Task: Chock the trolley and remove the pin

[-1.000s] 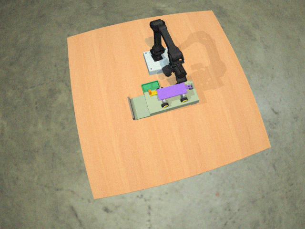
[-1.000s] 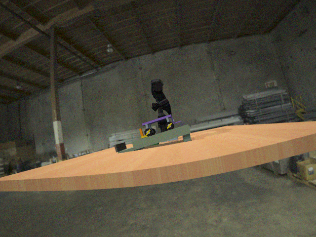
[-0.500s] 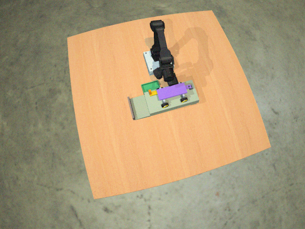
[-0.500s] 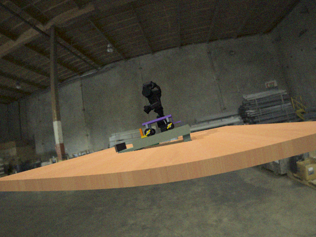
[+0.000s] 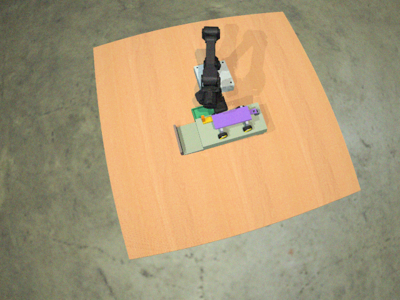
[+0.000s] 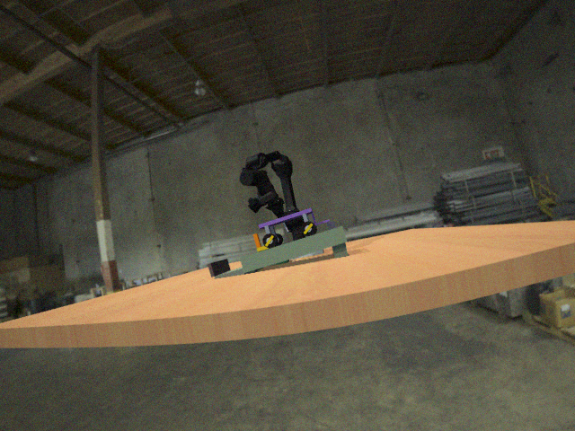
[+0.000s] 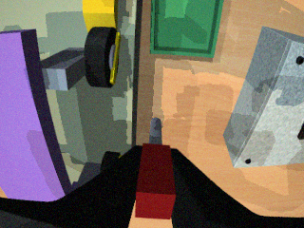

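Observation:
My gripper is shut on the stop pin, whose red head fills the fingers and whose grey shaft sticks out beyond them. The gripper is beside the ramp, uphill of the green tray; its fingertips are hard to make out in the top and exterior views. The purple trolley stands upright on the ramp. The yellow chock appears to touch the downhill side of the trolley's lower wheel on the tray side. Its orange handle stands up.
The grey robot base plate lies across from the ramp, with the gripper between them. A dark end stop stands at the ramp's downhill end. The tray lies close along the ramp's base-side edge.

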Robot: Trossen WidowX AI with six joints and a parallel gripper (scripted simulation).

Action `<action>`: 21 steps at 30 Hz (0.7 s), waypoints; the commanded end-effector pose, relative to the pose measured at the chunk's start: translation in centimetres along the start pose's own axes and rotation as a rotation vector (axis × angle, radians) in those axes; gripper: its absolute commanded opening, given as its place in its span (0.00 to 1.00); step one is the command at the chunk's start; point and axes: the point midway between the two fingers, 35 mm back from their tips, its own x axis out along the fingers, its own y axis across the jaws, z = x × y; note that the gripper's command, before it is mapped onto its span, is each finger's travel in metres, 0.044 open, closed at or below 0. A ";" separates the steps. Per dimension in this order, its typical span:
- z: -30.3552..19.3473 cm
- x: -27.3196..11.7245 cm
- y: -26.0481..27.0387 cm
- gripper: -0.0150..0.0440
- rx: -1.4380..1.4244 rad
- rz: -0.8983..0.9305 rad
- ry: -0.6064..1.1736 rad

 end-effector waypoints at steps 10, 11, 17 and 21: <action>5.4 -0.4 -0.5 0.25 0.000 -0.007 -0.005; 5.8 -0.4 -0.5 0.25 0.000 -0.007 -0.006; 7.2 -0.5 -0.7 0.25 0.000 -0.007 -0.006; 7.2 -0.5 -0.7 0.25 0.041 -0.005 -0.015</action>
